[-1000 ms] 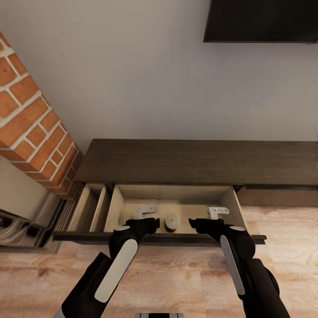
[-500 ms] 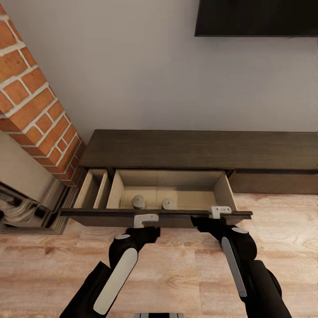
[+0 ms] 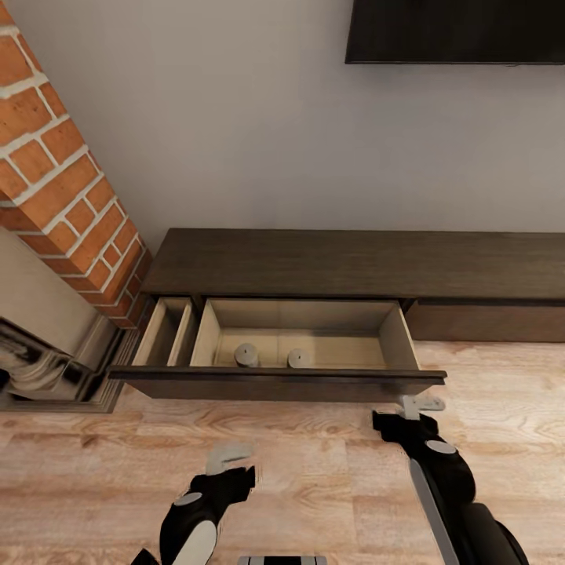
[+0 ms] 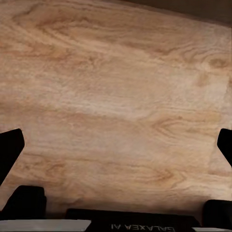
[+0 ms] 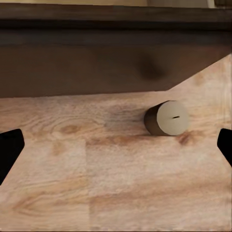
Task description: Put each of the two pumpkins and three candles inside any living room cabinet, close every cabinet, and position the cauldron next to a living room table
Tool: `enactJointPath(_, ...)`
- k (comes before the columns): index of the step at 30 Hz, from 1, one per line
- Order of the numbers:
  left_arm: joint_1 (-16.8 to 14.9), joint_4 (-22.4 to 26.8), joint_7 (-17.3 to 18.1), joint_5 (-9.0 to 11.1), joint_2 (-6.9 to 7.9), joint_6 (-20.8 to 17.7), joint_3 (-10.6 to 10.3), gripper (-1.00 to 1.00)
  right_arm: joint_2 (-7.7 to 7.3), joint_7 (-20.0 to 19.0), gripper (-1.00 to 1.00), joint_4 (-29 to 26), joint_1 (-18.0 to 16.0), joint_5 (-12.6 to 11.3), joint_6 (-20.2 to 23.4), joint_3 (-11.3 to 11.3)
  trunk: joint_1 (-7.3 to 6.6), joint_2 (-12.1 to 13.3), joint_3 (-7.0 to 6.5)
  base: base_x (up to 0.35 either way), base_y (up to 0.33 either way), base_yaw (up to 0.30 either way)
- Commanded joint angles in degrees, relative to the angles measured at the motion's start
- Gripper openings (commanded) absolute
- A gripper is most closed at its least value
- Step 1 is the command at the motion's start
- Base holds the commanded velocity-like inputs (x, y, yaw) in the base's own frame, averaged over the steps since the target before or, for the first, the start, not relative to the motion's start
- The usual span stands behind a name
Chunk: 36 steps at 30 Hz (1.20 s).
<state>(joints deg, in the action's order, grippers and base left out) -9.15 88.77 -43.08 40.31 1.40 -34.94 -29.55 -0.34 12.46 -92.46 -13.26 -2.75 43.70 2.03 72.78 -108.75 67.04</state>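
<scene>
Two candles (image 3: 246,355) in open cabinet (image 3: 314,271)

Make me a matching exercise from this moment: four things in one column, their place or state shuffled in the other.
1. candle in the right wrist view
2. drawer
3. left gripper
4. television

A. pulled out, two candles inside
B. standing upright on the floor
C. mounted on the wall
D. open, over bare floorboards

Pairs: 1-B, 2-A, 3-D, 4-C
</scene>
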Motion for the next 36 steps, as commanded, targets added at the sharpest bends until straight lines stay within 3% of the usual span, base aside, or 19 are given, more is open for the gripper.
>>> enactJointPath(1, 1.07, -0.02, -0.03, 0.08, 0.83, 1.4, 0.07, 1.0, -0.81, 0.41, 1.0, 0.14, 0.06, -0.1, 0.74, 0.02, 0.0, 0.0, 0.0, -0.003, 0.0, -0.006)
enactJointPath(5, 4.8, -0.16, -0.11, 0.44, 4.44, 7.41, 0.3, 1.0, -3.33, 0.46, 1.0, 1.84, 0.08, -0.29, 3.68, 0.19, 0.0, 0.0, 0.0, -0.002, 0.0, -0.074)
enactJointPath(9, 7.85, -0.63, -0.15, 1.89, 7.6, 12.6, 0.44, 1.0, -4.51, -1.56, 1.0, 4.93, -1.19, -0.41, 5.19, 0.18, 0.0, 0.0, 0.0, -0.001, 0.0, -0.199)
enactJointPath(11, 10.16, -1.97, -0.18, 4.42, 10.2, 16.78, 0.75, 1.0, -5.07, -4.29, 1.0, 9.82, -4.63, -0.51, 5.88, -0.56, 0.0, 0.0, 0.0, 0.0, 0.0, -0.263)
enactJointPath(14, 10.87, -2.46, -0.09, 5.78, 11.34, 18.79, 1.58, 1.0, -5.2, -5.51, 1.0, 12.39, -6.15, -0.51, 6.02, -1.42, 0.0, 0.0, 0.0, 0.0, 0.0, -0.28)
enactJointPath(15, 11.36, -2.83, -0.02, 7.22, 12.2, 20.45, 2.72, 1.0, -5.29, -6.35, 1.0, 14.4, -7.25, -0.54, 6.04, -2.39, 0.0, 0.0, 0.0, 0.0, 0.0, -0.288)
enactJointPath(21, 12.57, -4.36, 0.28, 12.09, 13.35, 22.91, 6.81, 1.0, -5.47, -7.53, 1.0, 17.77, -9.23, -0.59, 5.42, -3.98, 0.0, 0.0, 0.0, 0.0, 0.0, -0.164)
enactJointPath(23, 13.47, -4.65, 0.43, 13.57, 13.47, 23.31, 7.86, 1.0, -5.51, -7.73, 1.0, 21.09, -11.46, -0.51, 3.53, -4.19, 0.0, 0.0, 0.0, 0.0, 0.0, -0.049)
enactJointPath(24, 14.1, -4.97, 0.5, 14.2, 13.49, 23.55, 8.31, 1.0, -5.52, -8.01, 1.0, 26.28, -14.29, -0.45, 0.7, -4.27, 0.0, 0.0, 0.0, 0.0, 0.0, -0.028)
enactJointPath(29, 15.02, -5.62, 0.52, 15.22, 13.46, 25.01, 9.02, 1.0, -5.42, -10.75, 1.0, 45.55, -23.56, -0.13, -9.45, -4.0, 0.0, 0.0, 0.0, 0.0, 0.0, -0.012)
enactJointPath(34, 15.5, -4.22, 0.29, 15.47, 13.37, 25.39, 9.02, 1.0, -5.38, -11.95, 1.0, 51.22, -26.33, 0.15, -12.18, -3.91, 0.0, 0.0, 0.0, 0.0, 0.0, -0.002)
enactJointPath(36, 16.84, -1.14, 0.33, 15.53, 13.51, 25.48, 9.07, 1.0, -5.38, -12.15, 1.0, 53.06, -26.83, 0.25, -12.68, -3.9, 0.0, 0.0, 0.0, 0.0, 0.0, 0.0)
